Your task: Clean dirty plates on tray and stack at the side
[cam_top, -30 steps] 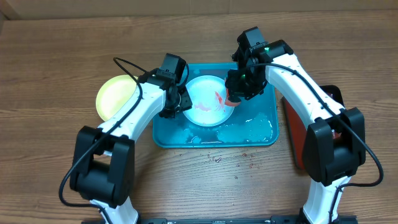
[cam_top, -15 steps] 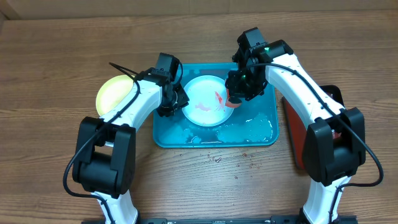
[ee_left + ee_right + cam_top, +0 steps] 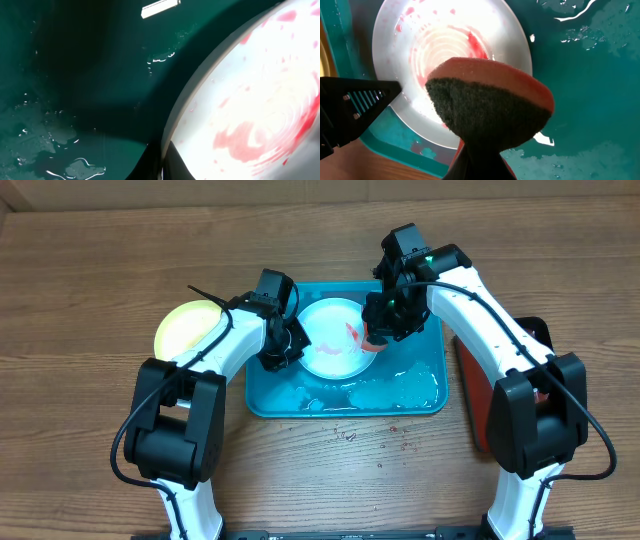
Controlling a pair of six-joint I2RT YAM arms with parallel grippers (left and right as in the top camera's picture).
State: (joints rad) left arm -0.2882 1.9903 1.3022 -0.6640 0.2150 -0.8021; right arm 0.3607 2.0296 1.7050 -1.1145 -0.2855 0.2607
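Observation:
A white plate [image 3: 335, 340] with red smears on its centre lies in the teal tray [image 3: 410, 395]. My left gripper [image 3: 290, 345] is shut on the plate's left rim; the left wrist view shows the rim [image 3: 172, 120] between the fingers [image 3: 162, 165]. My right gripper [image 3: 385, 330] is shut on an orange sponge with a dark scouring face [image 3: 490, 105], held over the plate's right edge [image 3: 445, 45]. A yellow-green plate [image 3: 185, 330] lies on the table left of the tray; I cannot tell if another lies under it.
Water films and puddles lie on the tray floor [image 3: 585, 75], mostly at its front and right. A dark red-brown tray [image 3: 485, 385] stands to the right, partly under the right arm. The tray rests on a wooden table [image 3: 340, 470].
My left gripper drew slightly back to the left, then returned right onto the plate's left rim. The right arm and sponge have not moved.

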